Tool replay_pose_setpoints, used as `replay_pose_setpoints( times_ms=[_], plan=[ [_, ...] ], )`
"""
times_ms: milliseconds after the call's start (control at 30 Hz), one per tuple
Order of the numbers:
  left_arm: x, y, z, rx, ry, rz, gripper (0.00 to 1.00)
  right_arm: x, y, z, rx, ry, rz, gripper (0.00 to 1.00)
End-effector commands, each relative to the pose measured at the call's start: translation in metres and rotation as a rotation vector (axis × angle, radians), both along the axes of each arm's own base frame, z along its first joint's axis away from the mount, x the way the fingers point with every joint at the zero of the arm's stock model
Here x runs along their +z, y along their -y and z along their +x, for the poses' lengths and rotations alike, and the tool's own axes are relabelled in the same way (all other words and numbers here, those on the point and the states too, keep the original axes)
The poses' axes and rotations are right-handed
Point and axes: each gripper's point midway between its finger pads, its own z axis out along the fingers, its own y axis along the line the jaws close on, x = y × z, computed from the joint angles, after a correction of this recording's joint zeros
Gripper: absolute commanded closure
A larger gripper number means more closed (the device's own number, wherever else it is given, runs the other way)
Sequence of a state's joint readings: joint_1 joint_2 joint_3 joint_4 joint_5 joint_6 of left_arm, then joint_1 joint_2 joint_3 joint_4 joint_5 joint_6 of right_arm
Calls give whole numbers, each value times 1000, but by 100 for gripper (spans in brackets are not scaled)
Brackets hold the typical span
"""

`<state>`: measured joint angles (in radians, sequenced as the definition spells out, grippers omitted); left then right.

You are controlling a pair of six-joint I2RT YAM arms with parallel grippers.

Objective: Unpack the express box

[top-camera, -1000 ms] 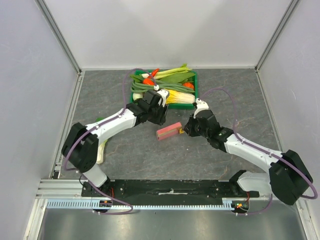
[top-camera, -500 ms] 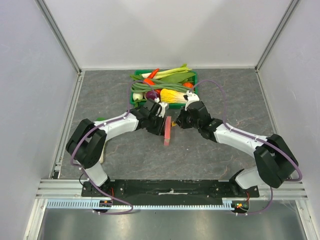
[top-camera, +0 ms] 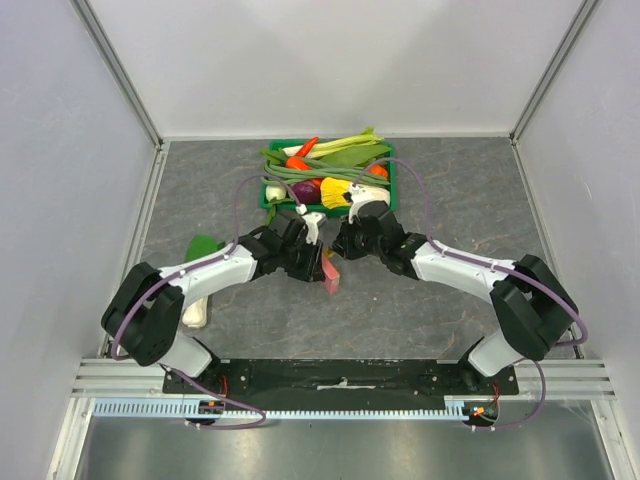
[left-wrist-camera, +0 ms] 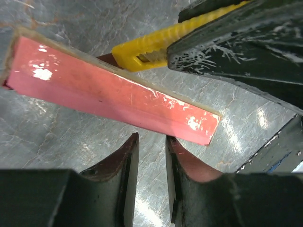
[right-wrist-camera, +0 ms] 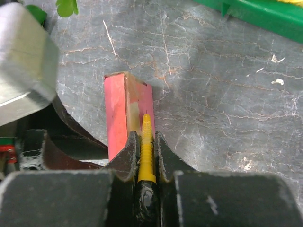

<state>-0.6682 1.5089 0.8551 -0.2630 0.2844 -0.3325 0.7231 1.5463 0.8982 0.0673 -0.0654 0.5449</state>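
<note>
The express box point(top-camera: 331, 274) is a thin pink cardboard box on the grey table, standing on a long edge between the two grippers. The left wrist view shows its pink face point(left-wrist-camera: 109, 94) just beyond my left gripper point(left-wrist-camera: 151, 137), whose jaws stand a narrow gap apart with only table between them. My right gripper point(right-wrist-camera: 145, 135) is shut on a yellow utility knife point(right-wrist-camera: 147, 149), whose tip rests on the box's upper edge point(right-wrist-camera: 135, 101). The knife point(left-wrist-camera: 142, 49) also shows behind the box in the left wrist view. Both grippers point(top-camera: 318, 262) point(top-camera: 340, 245) meet at the box.
A green crate point(top-camera: 266, 192) full of vegetables stands just behind the grippers; its rim point(right-wrist-camera: 265, 14) shows in the right wrist view. A white vegetable point(top-camera: 195, 312) and a green leaf point(top-camera: 203, 245) lie under the left arm.
The box turned and shifted slightly left. Both grippers closed in on it, and the left jaws narrowed.
</note>
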Motion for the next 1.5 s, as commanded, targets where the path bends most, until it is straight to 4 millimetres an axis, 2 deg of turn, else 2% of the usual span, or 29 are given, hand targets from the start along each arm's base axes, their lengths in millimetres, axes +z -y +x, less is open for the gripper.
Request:
replay_pose_setpoints(
  times_ms=[0, 67, 100, 133, 200, 233, 267, 300, 333, 367, 400, 433, 467, 500, 533, 567, 600, 633, 700, 733, 767, 833, 867, 1000, 1100, 1133, 1200, 1333, 1467],
  plan=[
    [31, -4, 15, 49, 123, -28, 66, 36, -4, 17, -12, 87, 12, 100],
    [37, -18, 19, 87, 182, 10, 65, 47, 1, 25, -55, 115, -2, 100],
    [52, -23, 22, 95, 243, 5, 65, 52, 3, 26, -67, 123, -5, 100],
    [57, -31, 27, 117, 288, 28, 61, 59, 9, 32, -107, 146, -14, 100],
    [77, -35, 34, 94, 389, 30, 50, 66, 19, 30, -139, 150, -29, 100],
    [93, -37, 40, 104, 454, 24, 38, 68, 21, 28, -143, 155, -30, 100],
    [103, -37, 43, 95, 488, 17, 31, 70, 22, 24, -135, 160, -27, 100],
    [120, -37, 53, 101, 561, 19, 24, 78, 26, 20, -118, 177, -23, 100],
    [128, -37, 59, 102, 592, 22, 14, 75, 28, 13, -97, 173, -32, 100],
    [134, -34, 64, 88, 621, 25, 11, 84, 30, 4, -71, 184, -8, 100],
    [152, -29, 73, 91, 660, 3, 8, 84, 31, -1, -39, 201, -14, 100],
    [144, -23, 80, 81, 640, 19, 4, 74, 34, -13, -4, 193, -25, 100],
    [143, -20, 86, 78, 633, 25, 4, 84, 32, -24, 47, 221, 12, 100],
    [150, -12, 94, 70, 627, 20, 10, 72, 34, -36, 91, 220, -4, 100],
    [131, -6, 102, 59, 580, 55, 17, 73, 30, -47, 150, 230, 16, 100],
    [124, -2, 108, 57, 551, 73, 24, 80, 24, -62, 232, 241, 57, 100],
    [131, 3, 114, 45, 534, 86, 32, 76, 24, -68, 252, 234, 54, 100],
    [108, 8, 121, 24, 485, 132, 36, 75, 20, -77, 284, 236, 52, 100],
    [110, 17, 127, 4, 461, 125, 48, 68, 15, -89, 304, 235, 40, 100],
    [105, 20, 129, 1, 443, 116, 49, 74, 9, -90, 301, 261, 71, 100],
    [101, 23, 134, 7, 428, 106, 50, 72, 7, -91, 291, 263, 78, 100],
    [95, 34, 132, -26, 376, 58, 54, 62, 2, -93, 261, 266, 82, 100],
    [86, 38, 131, -48, 345, 59, 56, 59, 0, -93, 253, 267, 76, 100],
    [57, 38, 119, -108, 253, 90, 67, 39, -5, -94, 197, 264, 14, 100],
    [45, 39, 106, -130, 192, 73, 73, 29, 4, -86, 111, 281, -31, 100],
    [43, 40, 103, -111, 165, 61, 76, 32, 10, -80, 66, 300, -36, 100],
    [35, 43, 87, -155, 112, 24, 82, 29, 17, -77, 29, 308, -47, 100],
    [17, 35, 77, -160, 80, 49, 88, 25, 26, -74, -4, 325, -63, 100],
    [14, 32, 66, -183, 60, 43, 93, 25, 35, -71, -26, 347, -105, 100]
  ],
)
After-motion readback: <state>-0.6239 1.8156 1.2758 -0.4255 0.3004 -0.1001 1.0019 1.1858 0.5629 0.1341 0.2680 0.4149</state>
